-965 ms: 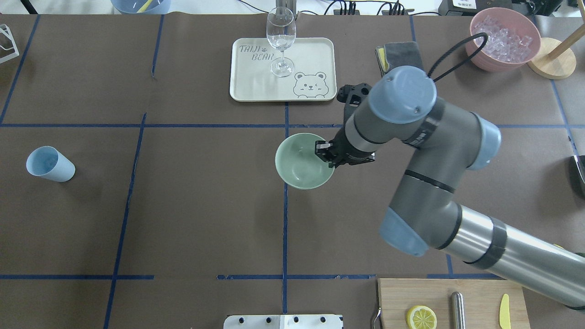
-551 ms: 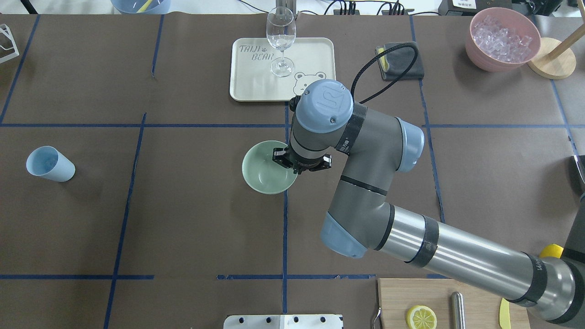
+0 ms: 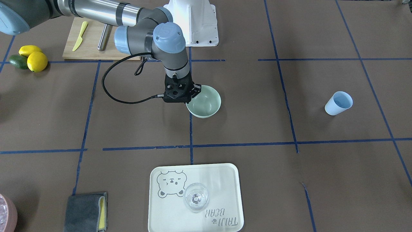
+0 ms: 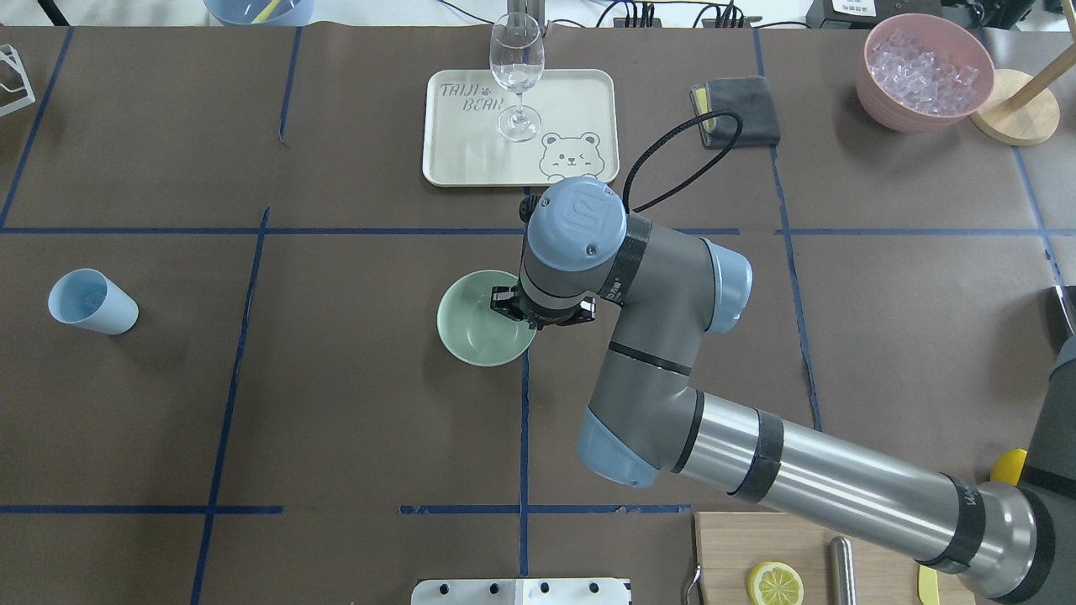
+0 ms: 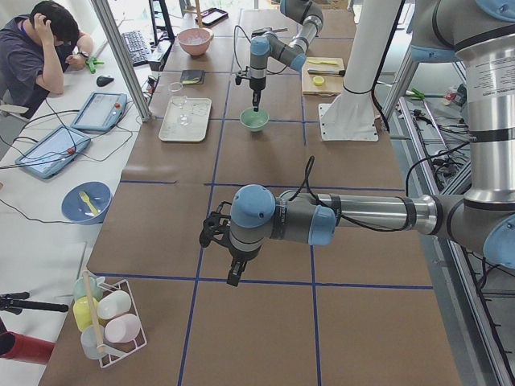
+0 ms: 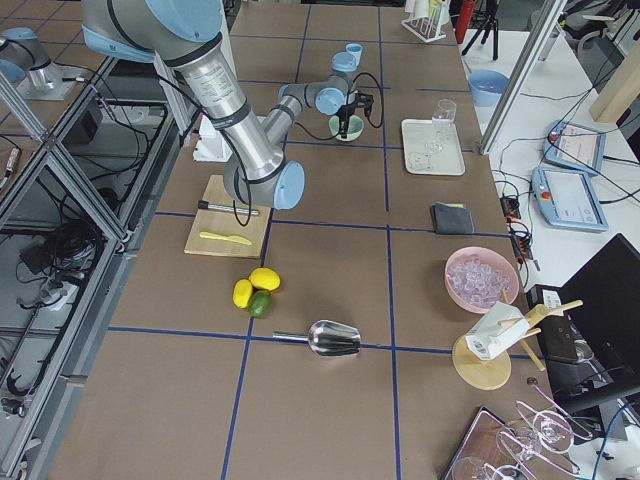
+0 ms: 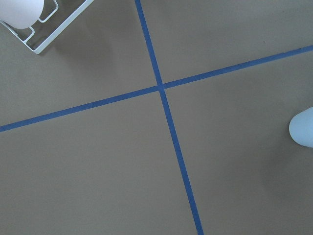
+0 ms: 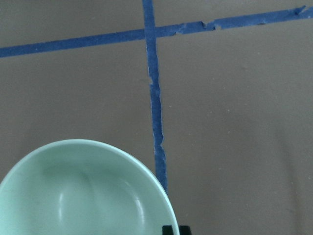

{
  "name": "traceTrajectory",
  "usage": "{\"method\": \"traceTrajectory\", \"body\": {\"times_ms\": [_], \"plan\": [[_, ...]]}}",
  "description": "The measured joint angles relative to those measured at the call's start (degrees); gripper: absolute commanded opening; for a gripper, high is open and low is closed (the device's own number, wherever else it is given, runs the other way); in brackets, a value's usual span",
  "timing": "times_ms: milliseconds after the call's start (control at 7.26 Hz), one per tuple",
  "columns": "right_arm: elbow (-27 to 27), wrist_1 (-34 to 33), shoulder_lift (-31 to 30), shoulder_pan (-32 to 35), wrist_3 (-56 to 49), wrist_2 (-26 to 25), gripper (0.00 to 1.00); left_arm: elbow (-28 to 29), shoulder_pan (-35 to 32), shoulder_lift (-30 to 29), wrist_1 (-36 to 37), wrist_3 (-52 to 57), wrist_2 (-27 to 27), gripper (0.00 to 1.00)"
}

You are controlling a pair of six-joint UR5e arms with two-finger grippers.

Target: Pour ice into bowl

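Your right end effector [image 3: 193, 92] is pinched narrow on the right rim of the empty bowl [image 3: 207, 104] at the middle of the desk [image 4: 336, 403] (the left end effector [image 5: 234, 276] hangs well off to the left; you cannot tell if it is open or closed). The ice [image 4: 923, 65] lies well beyond it and further right, heaped in the pink container [image 4: 874, 94] at the far right corner, so the right arm is nearer.

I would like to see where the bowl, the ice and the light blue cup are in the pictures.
bowl [image 4: 472, 328]: overhead view, its bare inner floor.
ice [image 4: 925, 65]: overhead view, middle of the heap in the pink container [image 4: 887, 113].
light blue cup [image 4: 88, 301]: overhead view, inside its mouth.
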Motion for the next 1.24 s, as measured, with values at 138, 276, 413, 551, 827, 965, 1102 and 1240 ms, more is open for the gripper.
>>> {"method": "traceTrajectory", "body": {"times_ms": [138, 276, 413, 551, 827, 965, 1102, 1240], "plan": [[-0.7, 1.5, 0.0, -0.3, 0.4, -0.1, 0.00, 0.0, 0.0, 0.0, 0.0, 0.0, 0.0, 1.00], [-0.9, 2.2, 0.1, -0.4, 0.6, -0.1, 0.11, 0.0, 0.0, 0.0, 0.0, 0.0, 0.0, 1.00], [-1.0, 2.4, 0.1, -0.5, 0.7, -0.1, 0.99, 0.0, 0.0, 0.0, 0.0, 0.0, 0.0, 1.00], [-1.0, 2.5, 0.1, -0.6, 0.7, -0.2, 1.00, 0.0, 0.0, 0.0, 0.0, 0.0, 0.0, 1.00], [-0.3, 2.5, -0.1, -0.5, 0.2, -1.5, 1.00, 0.1, 0.0, 0.0, 0.0, 0.0, 0.0, 1.00], [0.3, 2.2, -0.4, 0.9, -0.4, -1.9, 1.00, 0.4, 0.0, 0.0, 0.0, -0.1, 0.0, 1.00], [0.8, 0.8, -0.9, 3.7, -3.3, -0.8, 1.00, 0.6, 0.0, 0.0, 0.1, -0.1, 0.0, 1.00], [1.8, -1.7, -2.1, 7.7, -9.6, 1.7, 1.00, 0.6, 0.0, -0.1, 0.1, -0.1, 0.0, 1.00]]}}
